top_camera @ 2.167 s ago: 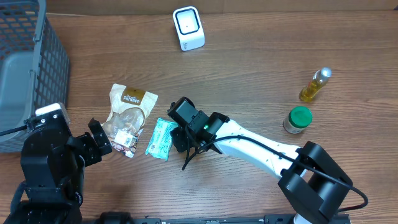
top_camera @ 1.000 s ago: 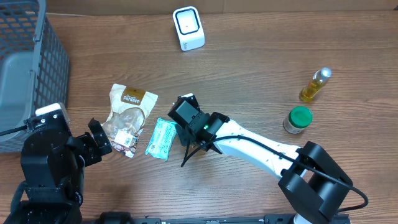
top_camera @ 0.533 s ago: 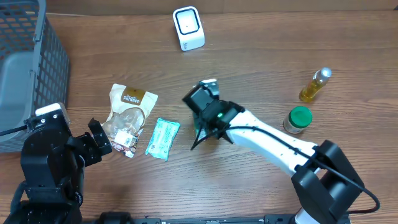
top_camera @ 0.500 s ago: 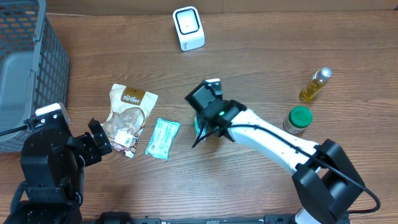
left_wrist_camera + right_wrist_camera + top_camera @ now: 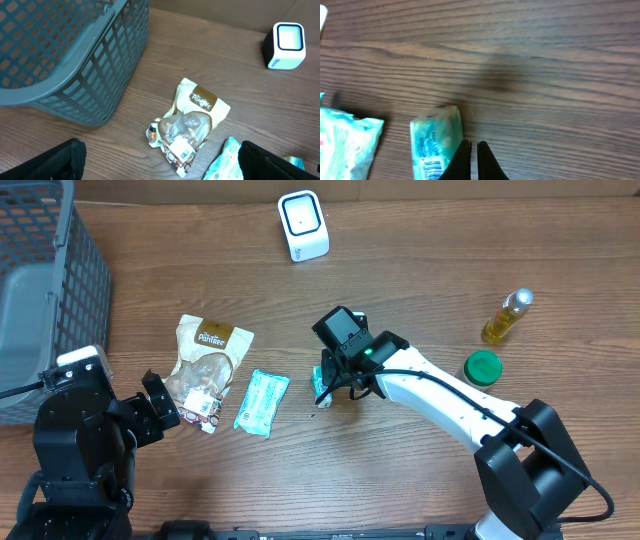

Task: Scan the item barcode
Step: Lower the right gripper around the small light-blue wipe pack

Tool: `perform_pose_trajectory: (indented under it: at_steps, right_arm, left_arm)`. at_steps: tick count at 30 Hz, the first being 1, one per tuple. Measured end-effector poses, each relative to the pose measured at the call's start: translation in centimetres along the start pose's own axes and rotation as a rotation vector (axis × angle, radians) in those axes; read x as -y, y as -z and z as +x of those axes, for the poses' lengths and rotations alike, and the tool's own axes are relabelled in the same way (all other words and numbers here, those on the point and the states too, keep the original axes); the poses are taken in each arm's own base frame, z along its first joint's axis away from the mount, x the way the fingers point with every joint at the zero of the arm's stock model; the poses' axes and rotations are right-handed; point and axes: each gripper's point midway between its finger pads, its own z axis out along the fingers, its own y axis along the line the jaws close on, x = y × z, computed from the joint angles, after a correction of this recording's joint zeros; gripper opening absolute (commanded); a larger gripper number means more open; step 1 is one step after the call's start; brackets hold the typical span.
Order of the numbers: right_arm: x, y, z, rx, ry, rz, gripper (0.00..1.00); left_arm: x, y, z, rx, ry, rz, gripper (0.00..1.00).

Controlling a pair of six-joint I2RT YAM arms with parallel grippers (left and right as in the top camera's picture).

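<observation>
The 2 black fingers (image 5: 463, 161) stand pressed together just right of the small teal pack (image 5: 436, 142), barcode up, on the table (image 5: 545, 75).

A: Table (image 5: 420, 270): brown, fine wood grain. Basket (image 5: 85, 260): grey-blue, open square lattice. Barcode scanner (image 5: 303, 225): white, with a dark-rimmed face.

B: Confirmed. Snack pouch (image 5: 207, 370): tan, with a brown label and white lettering. Packet (image 5: 261, 403): teal with white print. Small pack (image 5: 436, 142): teal-green, with black-on-white barcode stripes.

A: Bottle (image 5: 506, 317): yellow, pale cap. Jar (image 5: 484, 367): green lid.
</observation>
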Motion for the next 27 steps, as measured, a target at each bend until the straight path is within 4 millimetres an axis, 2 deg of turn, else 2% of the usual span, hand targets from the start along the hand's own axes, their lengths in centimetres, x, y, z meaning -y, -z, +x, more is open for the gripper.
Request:
perform_pose_trajectory:
  at_steps: [3, 11, 15, 19, 27]
  right_arm:
    - [-0.3, -0.4, 0.0, 0.009, -0.009, -0.024, 0.04]
    - [0.5, -1.8, 1.7, -0.021, -0.014, -0.020, 0.04]
    - [0.7, -2.1, 1.9, -0.017, -0.015, -0.018, 0.06]
    - [0.3, -2.1, 1.3, 0.011, -0.019, -0.035, 0.06]
    - [-0.7, -2.1, 2.1, -0.034, -0.018, -0.094, 0.04]
  left_arm:
    - [0.0, 0.0, 0.0, 0.000, 0.000, 0.000, 0.99]
    - [0.0, 0.0, 0.0, 0.000, 0.000, 0.000, 1.00]
    - [0.0, 0.0, 0.0, 0.000, 0.000, 0.000, 1.00]
    - [0.0, 0.0, 0.0, 0.000, 0.000, 0.000, 1.00]
    - [0.0, 0.0, 0.0, 0.000, 0.000, 0.000, 0.99]
